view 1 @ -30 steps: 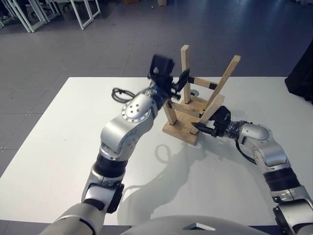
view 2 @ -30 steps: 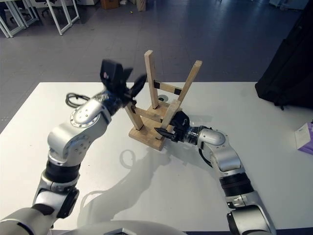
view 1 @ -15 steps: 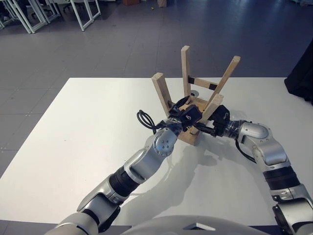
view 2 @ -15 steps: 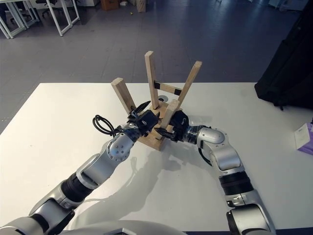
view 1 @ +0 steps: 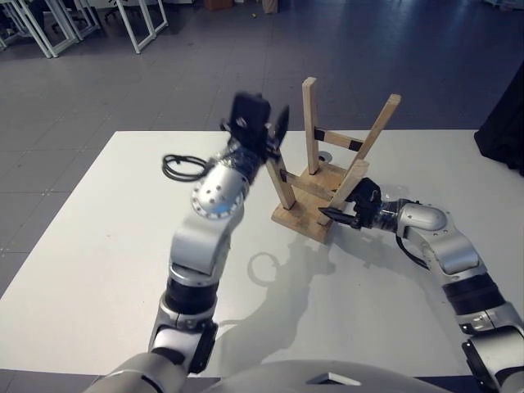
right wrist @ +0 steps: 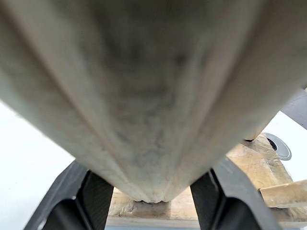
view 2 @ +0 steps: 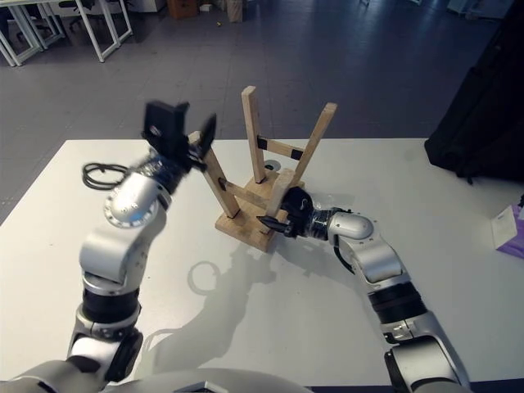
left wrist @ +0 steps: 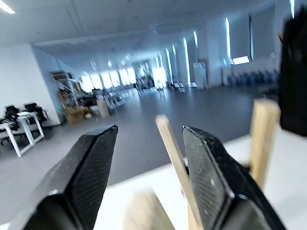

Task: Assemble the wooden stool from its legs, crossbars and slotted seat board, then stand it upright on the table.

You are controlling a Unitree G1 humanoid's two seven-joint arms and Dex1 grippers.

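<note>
The wooden stool stands upside down on the white table [view 1: 123,237], its seat board [view 1: 301,218] flat and four legs pointing up. A crossbar [view 1: 340,141] with black tape joins the back leg [view 1: 310,123] and the slanted right leg [view 1: 375,139]. My left gripper [view 1: 266,135] is raised at the top of the near-left leg [view 1: 281,184], open, its fingers [left wrist: 91,177] on either side of the blurred leg end. My right gripper [view 1: 332,215] is low at the board's right side, shut on the foot of the slanted leg [right wrist: 144,96].
A black coiled cable [view 1: 182,166] hangs from my left wrist above the table. A small metal ring [view 1: 326,157] rests behind the board. A purple and white item [view 2: 508,225] sits at the table's far right edge. Open table surface lies in front.
My left arm dropped low beside the seat board half a second ago, then rose back to the top of the near-left leg. The right gripper and the stool stayed put.
</note>
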